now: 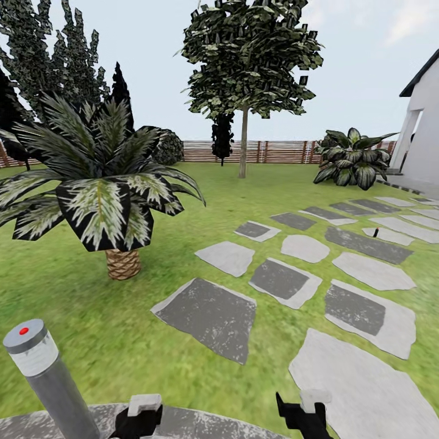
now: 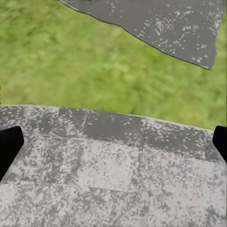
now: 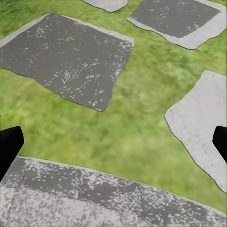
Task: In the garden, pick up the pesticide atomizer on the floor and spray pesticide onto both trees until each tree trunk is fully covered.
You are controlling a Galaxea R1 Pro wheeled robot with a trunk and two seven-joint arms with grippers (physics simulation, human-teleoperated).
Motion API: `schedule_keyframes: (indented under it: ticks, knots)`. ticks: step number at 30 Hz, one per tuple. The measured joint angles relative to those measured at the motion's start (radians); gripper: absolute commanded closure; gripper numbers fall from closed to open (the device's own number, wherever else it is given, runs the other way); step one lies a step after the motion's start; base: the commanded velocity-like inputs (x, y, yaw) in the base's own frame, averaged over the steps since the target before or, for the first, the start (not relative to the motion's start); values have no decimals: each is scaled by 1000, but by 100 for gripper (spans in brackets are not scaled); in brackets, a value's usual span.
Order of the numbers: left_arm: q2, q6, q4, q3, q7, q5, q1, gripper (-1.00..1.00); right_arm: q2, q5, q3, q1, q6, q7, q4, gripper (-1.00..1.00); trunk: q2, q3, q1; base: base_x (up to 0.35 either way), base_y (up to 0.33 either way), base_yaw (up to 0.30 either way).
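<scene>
Far off at the right, a small slim dark thing with a red top [image 1: 376,232] stands among the paving slabs; it looks like the pesticide atomizer, too small to be sure. One tall tree [image 1: 247,55] rises at the back of the lawn, its straight bare trunk [image 1: 243,146] in front of the fence. My left gripper [image 1: 142,417] and right gripper [image 1: 306,413] sit low at the view's bottom edge, far from both. In the left wrist view the left gripper [image 2: 113,146] is open over grey stone. The right gripper [image 3: 113,146] is open too, over grass and slabs.
A grey bollard lamp [image 1: 42,372] with a red dot stands close at the left. A short palm [image 1: 122,262] is ahead on the left. Grey paving slabs [image 1: 210,317] run to the right toward a white house [image 1: 424,128]. A round stone pad [image 1: 201,427] lies beneath the grippers. A slat fence [image 1: 274,151] closes the back.
</scene>
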Motion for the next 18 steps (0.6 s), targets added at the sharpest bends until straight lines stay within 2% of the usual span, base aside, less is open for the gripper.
schedule_keyframes:
  ticks: [10,18]
  knots:
    - [-2,-5,26,17,-1,0,-2,-100,8,2,3,0,-4,3,46,-100,0,0,0,309,-145,-20]
    - [-4,-5,30,15,-6,-1,-2,-100,9,2,3,0,-4,3,51,-100,0,0,0,291,-196,-248]
